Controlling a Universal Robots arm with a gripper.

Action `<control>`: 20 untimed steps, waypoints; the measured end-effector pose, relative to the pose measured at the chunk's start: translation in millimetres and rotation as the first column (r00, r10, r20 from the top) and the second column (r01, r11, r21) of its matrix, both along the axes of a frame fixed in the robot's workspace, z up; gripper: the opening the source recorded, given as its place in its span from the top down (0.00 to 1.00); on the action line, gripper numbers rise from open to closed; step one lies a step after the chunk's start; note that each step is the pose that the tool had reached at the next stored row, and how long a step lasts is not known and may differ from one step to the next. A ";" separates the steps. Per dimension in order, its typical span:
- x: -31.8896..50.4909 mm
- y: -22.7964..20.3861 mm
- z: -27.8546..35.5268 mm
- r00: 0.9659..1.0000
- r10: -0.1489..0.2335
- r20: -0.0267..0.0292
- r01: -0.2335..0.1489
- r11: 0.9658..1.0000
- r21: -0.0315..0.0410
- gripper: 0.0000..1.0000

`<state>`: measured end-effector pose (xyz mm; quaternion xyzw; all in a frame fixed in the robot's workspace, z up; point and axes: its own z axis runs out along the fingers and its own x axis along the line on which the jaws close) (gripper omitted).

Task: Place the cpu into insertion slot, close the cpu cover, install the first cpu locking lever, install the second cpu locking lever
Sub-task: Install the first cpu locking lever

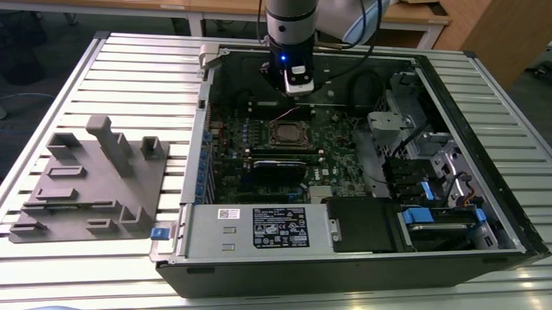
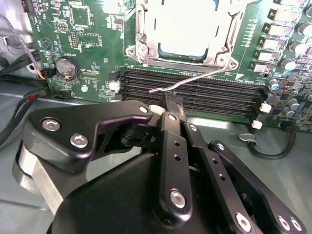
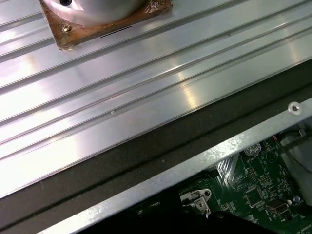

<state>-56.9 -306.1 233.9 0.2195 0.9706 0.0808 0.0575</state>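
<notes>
Tabletop (image 1: 103,71) of ribbed metal carries an open computer case (image 1: 483,213) in the exterior view, with a grey fixture block (image 1: 90,187) lying on the slats to the exterior view's left of it. The arm comes down from above into the far part of the case, and the tool (image 1: 298,90) hangs over the green motherboard (image 1: 258,148), just beyond the insertion slot (image 1: 287,134). The slot sits near the middle of the board, its silvery border around a darker centre, close to the tool but not touched by it in this view.

In the second wrist view the black tool (image 2: 171,105) is clenched, its fingers (image 2: 168,126) pressed together with no gap between the tips. Those tips sit at the bent end of a thin silvery locking lever (image 2: 195,80) that slants over the long black memory slots (image 2: 195,95); whether the tips pinch the wire or only touch it I cannot tell. Just beyond the lever lies the socket: the cpu (image 2: 187,27) rests flat inside it, pale metal top showing through the window of the cpu cover (image 2: 144,44), which lies closed down around it.

In the first wrist view, ribbed aluminium slats (image 3: 146,87) run across, the case's metal edge (image 3: 195,168) crosses below them, and a corner of the green board (image 3: 253,190) shows inside.
</notes>
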 end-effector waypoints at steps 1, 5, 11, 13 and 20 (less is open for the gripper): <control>0.0 0.0 -0.1 1.000 0.000 0.000 0.000 1.000 0.000 0.89; -1.3 -0.2 -0.1 1.000 0.000 0.000 0.000 1.000 0.000 0.89; -4.9 -0.2 -0.3 1.000 0.000 0.000 0.000 1.000 0.000 0.89; -7.4 -0.2 -0.4 1.000 0.000 0.000 0.000 1.000 0.000 0.89; -8.2 -0.2 -0.4 1.000 0.000 0.000 0.000 1.000 0.000 0.89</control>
